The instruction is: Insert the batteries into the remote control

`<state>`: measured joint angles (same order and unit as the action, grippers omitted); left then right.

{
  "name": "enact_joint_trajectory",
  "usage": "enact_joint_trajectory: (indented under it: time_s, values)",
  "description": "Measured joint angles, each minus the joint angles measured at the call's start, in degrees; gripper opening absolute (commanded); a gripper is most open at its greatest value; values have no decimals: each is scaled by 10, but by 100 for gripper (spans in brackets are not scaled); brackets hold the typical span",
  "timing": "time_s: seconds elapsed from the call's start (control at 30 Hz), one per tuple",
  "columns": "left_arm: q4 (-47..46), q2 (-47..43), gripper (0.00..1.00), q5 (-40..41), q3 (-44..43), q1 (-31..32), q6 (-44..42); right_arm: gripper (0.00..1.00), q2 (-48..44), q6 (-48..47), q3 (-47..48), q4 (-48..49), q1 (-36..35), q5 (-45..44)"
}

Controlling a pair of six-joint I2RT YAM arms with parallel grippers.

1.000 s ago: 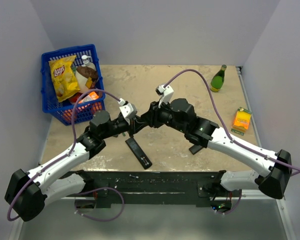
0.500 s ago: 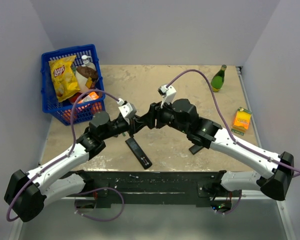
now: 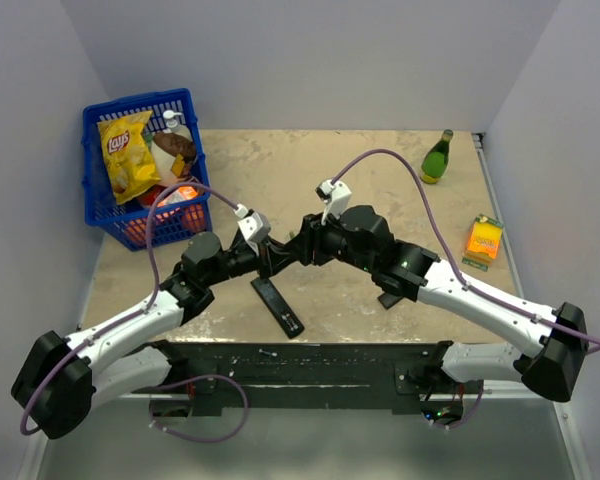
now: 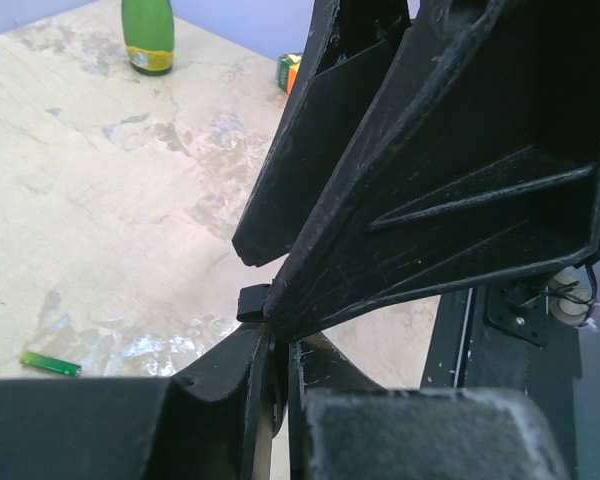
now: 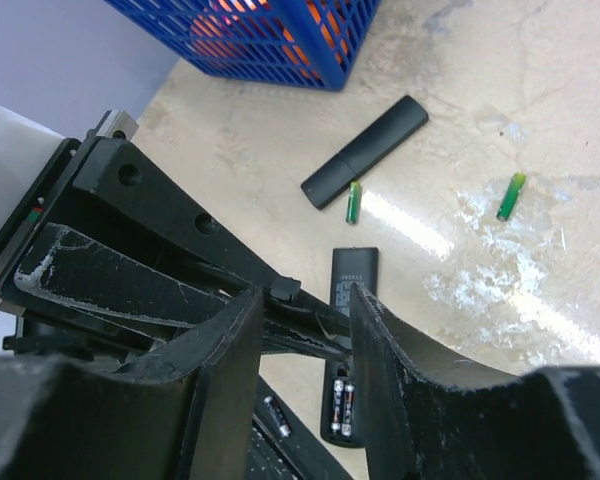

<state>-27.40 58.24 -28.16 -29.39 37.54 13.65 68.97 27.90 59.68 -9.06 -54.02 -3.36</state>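
1. From above, the two arms met over the middle of the table [image 3: 380, 170]. The left gripper [image 3: 268, 258] and the right gripper [image 3: 294, 248] were tip to tip.
2. The left gripper was pinched tight on a small black piece [image 4: 252, 302]. The left wrist view showed the piece poking out past the fingertips. From above, the arms hid it.
3. The right wrist view showed the right gripper's fingers [image 5: 230, 340] standing apart, one on each side of that piece. I could not tell if they touched it.
4. The remote control [image 3: 278, 306] lay flat on the table, just in front of the grippers and close to the near edge. From above it looked like a black bar with an open slot at the near end.
5. The right wrist view showed its open back more clearly. Two batteries [image 5: 341, 405] sat side by side in the slot. A third dark battery [image 5: 276, 415] lay just beside the remote.
6. That view also showed a shorter black remote [image 5: 365, 152] with a green battery [image 5: 352, 202] just beside it. A second green battery [image 5: 511, 196] lay apart from it.
7. The top view showed the blue basket [image 3: 140, 98] at the back left. The green bottle [image 3: 437, 157] and the orange box [image 3: 484, 238] were on the right.
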Motion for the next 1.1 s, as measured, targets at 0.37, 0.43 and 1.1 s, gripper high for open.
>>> enact_joint_trajectory:
  time_s: [0.37, 0.43, 1.1]
  values:
    - [-34, 24, 1, -10, 17, 4, 28, 28, 2, 4, -16, 8, 0, 10]
    - [-32, 28, 1, -9, 17, 4, 28, 28, 6, 1, -16, 9, 1, 9]
    - [39, 41, 40, 20, 1, 16, 2, 0, 38, -42, -14, -1, 0, -3]
